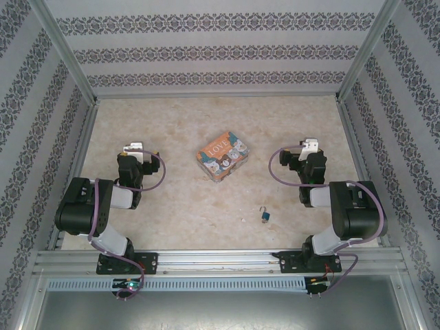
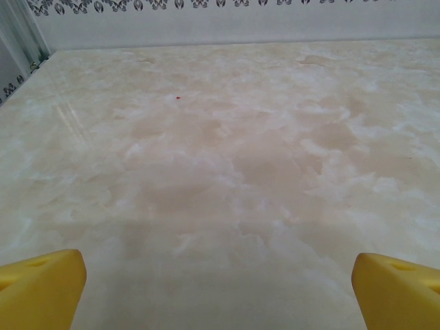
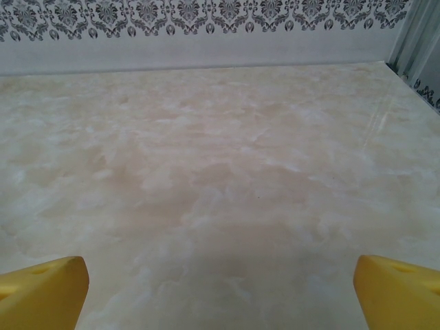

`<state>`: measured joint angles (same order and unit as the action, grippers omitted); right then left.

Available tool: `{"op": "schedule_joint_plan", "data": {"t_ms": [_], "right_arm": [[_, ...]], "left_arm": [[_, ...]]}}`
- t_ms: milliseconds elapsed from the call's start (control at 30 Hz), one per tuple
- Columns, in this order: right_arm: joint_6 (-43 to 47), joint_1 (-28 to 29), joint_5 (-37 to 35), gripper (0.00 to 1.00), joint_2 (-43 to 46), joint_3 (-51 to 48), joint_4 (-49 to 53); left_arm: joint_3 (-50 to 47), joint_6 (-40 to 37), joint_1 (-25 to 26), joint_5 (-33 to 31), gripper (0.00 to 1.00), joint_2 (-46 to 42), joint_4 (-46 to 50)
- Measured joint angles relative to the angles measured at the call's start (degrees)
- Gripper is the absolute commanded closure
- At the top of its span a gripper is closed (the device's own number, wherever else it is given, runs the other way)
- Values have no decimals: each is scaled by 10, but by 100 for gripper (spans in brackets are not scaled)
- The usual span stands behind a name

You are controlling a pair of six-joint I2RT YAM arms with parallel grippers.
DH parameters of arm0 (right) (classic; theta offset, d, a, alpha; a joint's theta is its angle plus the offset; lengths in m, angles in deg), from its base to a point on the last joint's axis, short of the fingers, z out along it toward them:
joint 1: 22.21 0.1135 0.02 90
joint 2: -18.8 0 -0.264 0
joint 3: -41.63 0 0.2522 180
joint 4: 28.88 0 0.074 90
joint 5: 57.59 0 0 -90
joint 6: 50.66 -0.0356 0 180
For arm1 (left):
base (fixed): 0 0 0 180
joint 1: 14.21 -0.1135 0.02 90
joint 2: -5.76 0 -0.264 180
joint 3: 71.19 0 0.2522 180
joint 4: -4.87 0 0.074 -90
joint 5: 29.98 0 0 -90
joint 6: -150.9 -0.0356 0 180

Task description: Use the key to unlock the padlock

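Observation:
A tiny blue-teal padlock (image 1: pixel 265 215) with a thin silver shackle lies on the marbled table near the front, between the arms and closer to the right arm. A very small object (image 1: pixel 243 219), possibly the key, lies just left of it; it is too small to tell. My left gripper (image 1: pixel 133 147) sits at the left, far from the padlock. Its yellow fingertips (image 2: pixel 41 289) stand wide apart over bare table. My right gripper (image 1: pixel 311 145) sits at the right, beyond the padlock, with yellow fingertips (image 3: pixel 397 289) also wide apart and nothing between them.
A rectangular "LOVE" box (image 1: pixel 222 157) with cartoon animals lies at the table's middle, between the two grippers. Patterned walls (image 1: pixel 220 51) close in the back and both sides. A metal rail (image 1: pixel 220 261) runs along the front edge.

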<state>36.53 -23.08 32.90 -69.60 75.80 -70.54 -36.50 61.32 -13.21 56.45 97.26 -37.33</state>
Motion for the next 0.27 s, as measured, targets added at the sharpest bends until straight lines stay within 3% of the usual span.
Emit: {"op": "schedule_joint_plan", "data": {"t_ms": [267], "right_arm": [[0,3,-2,2,0,1,10]], "left_arm": [[0,0,0,0,1,0,0]]}}
